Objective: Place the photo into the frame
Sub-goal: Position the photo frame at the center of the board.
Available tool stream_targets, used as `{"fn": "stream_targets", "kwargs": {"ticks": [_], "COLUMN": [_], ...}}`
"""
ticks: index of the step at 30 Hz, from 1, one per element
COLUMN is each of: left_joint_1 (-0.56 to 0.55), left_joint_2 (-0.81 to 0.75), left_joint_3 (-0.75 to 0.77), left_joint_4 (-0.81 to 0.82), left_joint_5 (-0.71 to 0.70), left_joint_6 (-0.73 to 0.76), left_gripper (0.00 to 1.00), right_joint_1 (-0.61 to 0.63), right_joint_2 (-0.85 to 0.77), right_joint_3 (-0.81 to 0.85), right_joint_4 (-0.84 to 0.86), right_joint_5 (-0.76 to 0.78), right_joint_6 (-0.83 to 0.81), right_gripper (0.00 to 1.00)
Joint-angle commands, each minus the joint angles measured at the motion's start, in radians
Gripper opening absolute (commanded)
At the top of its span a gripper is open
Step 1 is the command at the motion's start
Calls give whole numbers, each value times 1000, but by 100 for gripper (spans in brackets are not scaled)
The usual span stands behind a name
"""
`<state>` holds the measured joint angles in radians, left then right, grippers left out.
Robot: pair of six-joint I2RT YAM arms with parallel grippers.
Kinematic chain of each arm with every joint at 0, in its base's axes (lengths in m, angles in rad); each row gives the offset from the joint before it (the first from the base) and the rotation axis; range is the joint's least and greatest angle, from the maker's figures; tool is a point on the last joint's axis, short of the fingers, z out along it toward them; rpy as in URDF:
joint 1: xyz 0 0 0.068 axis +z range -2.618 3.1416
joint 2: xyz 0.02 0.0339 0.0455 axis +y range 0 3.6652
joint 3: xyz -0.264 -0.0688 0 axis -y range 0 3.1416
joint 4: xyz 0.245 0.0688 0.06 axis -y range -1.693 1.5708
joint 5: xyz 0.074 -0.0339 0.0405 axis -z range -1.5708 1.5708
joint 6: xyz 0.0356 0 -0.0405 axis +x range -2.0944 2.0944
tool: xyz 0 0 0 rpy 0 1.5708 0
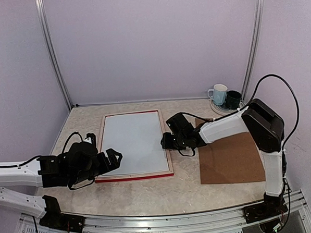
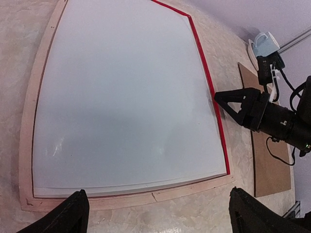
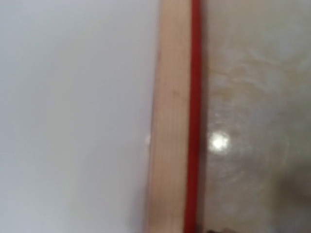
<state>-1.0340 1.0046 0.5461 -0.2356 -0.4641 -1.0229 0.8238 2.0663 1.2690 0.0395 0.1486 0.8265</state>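
The frame (image 1: 133,176) lies flat on the table with its pale wood back up and a red edge showing. The photo (image 1: 133,141) rests inside it, white back up. My left gripper (image 1: 115,156) hovers at the frame's near left corner. It is open wide, with nothing between its fingers (image 2: 73,213). Beyond them, the left wrist view shows the photo (image 2: 121,97) and the near rail of the frame (image 2: 126,201). My right gripper (image 1: 163,142) sits at the frame's right edge, its jaws parted (image 2: 226,104). The right wrist view shows the photo (image 3: 73,116), the frame's rail (image 3: 172,116) and the table, blurred and very close.
A brown backing board (image 1: 230,157) lies on the table right of the frame, under the right arm. A white mug (image 1: 218,94) and a dark mug (image 1: 233,98) stand at the back right corner. Metal posts and walls enclose the table.
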Motion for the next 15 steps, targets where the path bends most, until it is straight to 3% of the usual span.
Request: {"fn": "stream_targets", "kwargs": {"ticks": [1,7,15], "left_joint_1": [-5,-6,-17], "left_joint_2": [-17,10,197], "left_joint_3": [43,119,276], "left_joint_4": [-15,5,103], "left_joint_5": [-8,-18,49], "left_joint_6": [39,115,241], "left_gripper": [99,99,99], "right_joint_1": [1,-10,-114], "right_joint_2": [-77,-263,-574], "right_joint_3": [-10,-100,-306], "right_joint_4": [-62,-157,-251], "right_joint_5": [33,153,178], "right_joint_6": [-45,-105,-161], "right_gripper": [54,99,99]}}
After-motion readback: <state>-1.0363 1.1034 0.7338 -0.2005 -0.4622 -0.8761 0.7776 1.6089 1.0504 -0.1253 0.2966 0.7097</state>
